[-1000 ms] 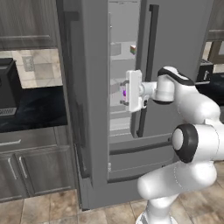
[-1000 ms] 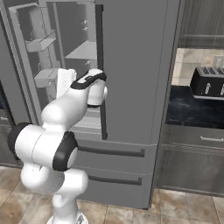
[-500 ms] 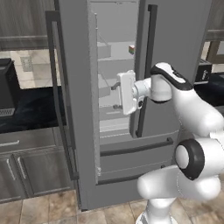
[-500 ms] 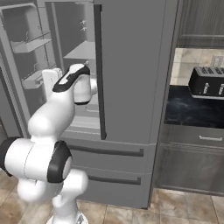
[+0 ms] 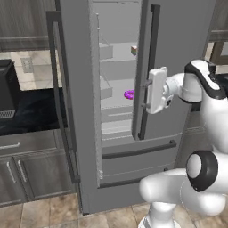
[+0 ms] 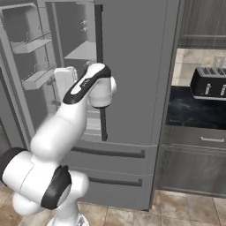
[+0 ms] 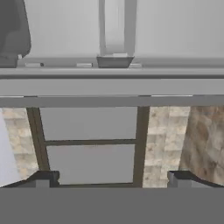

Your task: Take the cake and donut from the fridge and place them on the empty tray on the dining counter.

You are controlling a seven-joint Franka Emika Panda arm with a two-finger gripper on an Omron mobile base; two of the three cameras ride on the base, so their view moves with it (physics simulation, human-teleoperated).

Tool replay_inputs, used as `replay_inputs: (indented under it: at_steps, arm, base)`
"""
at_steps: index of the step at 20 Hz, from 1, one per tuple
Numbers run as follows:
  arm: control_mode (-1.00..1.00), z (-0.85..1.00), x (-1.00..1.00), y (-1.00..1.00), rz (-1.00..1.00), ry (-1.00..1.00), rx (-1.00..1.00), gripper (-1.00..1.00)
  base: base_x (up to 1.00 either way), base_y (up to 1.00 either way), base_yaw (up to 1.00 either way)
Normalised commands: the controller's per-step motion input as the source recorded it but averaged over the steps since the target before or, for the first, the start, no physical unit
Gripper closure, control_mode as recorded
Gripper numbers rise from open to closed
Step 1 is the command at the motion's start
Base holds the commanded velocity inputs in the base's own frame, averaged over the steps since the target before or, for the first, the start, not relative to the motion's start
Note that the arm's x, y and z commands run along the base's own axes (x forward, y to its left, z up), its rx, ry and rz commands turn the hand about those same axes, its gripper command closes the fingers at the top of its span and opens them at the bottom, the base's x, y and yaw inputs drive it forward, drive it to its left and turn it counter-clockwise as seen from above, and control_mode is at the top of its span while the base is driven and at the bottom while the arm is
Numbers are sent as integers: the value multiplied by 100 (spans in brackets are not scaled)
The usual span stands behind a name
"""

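With the fridge [image 5: 120, 111] door swung open, left base view: donut [image 5: 129, 94] on a middle shelf inside, cake [image 5: 133, 50] a shelf higher; neither fetched. Right base view: door bins visible. Hand view: gripper [image 7: 113, 178] spread, empty.

The fridge [image 5: 116, 133] left door swings wider — the gripper [image 7: 112, 177], jaws spread, pulling back from the door's inner side.
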Motion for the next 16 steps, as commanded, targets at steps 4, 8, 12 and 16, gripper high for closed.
replay_inputs:
  at_steps: [4,8,12,16]
  arm:
    - [-100,10,-34,-100,7,-43,-28,-100]
    - [-100,-41,-42,-98,7,-92,-37,-100]
    - [-100,-42,-39,-84,1,-100,-37,-100]
    - [-100,-55,-8,-17,-11,-92,-8,-100]
  base:
    - [0,0,0]
    - [0,0,0]
    - [0,0,0]
    - [0,0,0]
